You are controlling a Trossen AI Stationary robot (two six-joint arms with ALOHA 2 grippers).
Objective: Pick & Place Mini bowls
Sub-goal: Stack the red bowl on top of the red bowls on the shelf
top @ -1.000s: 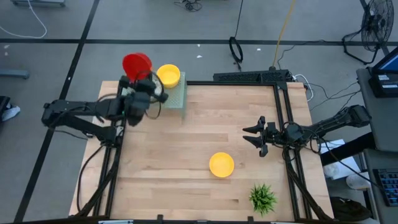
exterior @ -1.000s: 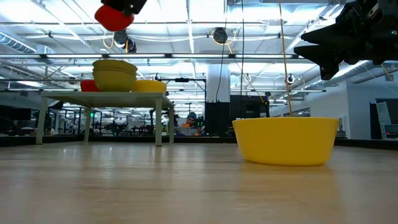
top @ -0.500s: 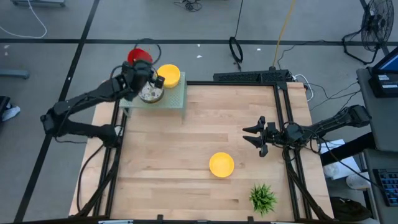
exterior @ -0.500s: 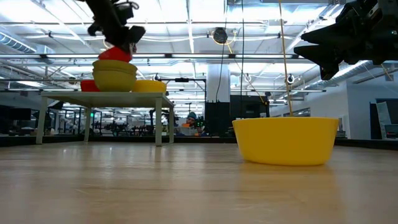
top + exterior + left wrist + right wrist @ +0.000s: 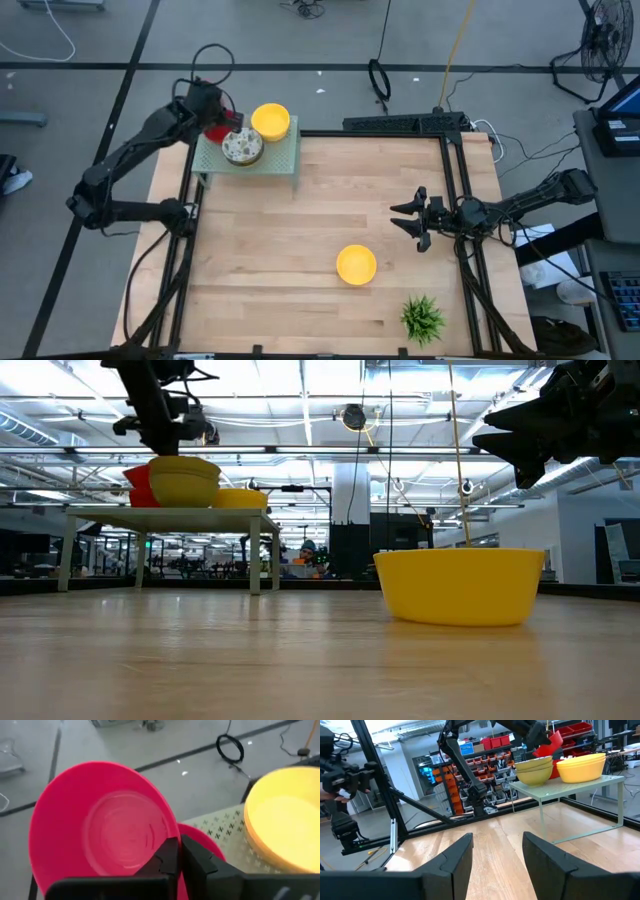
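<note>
- I have the left gripper (image 5: 175, 851) clenched on the rim of a red bowl (image 5: 100, 827), its two fingers pinched nearly together over the bowl's edge.
- From my left wrist view the held red bowl sits tilted, its open mouth facing back toward the camera, so its axis lies closer to level than upright.
- Just under the gripper, a second red bowl (image 5: 202, 840) lies on the small raised shelf (image 5: 285, 160); whether the held one touches it I cannot tell.
- Beside the gripper, on that same shelf, stands a yellow bowl (image 5: 270, 121), mouth up, and near it a white speckled bowl (image 5: 242, 148), also mouth up.
- In the low view the shelf reads as a little legged stand, with an olive-looking stack (image 5: 184, 480) just below the left gripper (image 5: 160, 430).
- Well apart from the left gripper, a lone yellow bowl (image 5: 356, 265) sits upright on the wooden table (image 5: 330, 215).
- The right gripper (image 5: 408, 222) waits near that lone bowl, above the table, fingers released and partly open with nothing between them.
- A small green plant (image 5: 422, 318) stands just beyond the lone yellow bowl, at the table's near corner.
- Around the table I see grey floor, cables, and racks of red bins (image 5: 572, 730) in the room behind.
</note>
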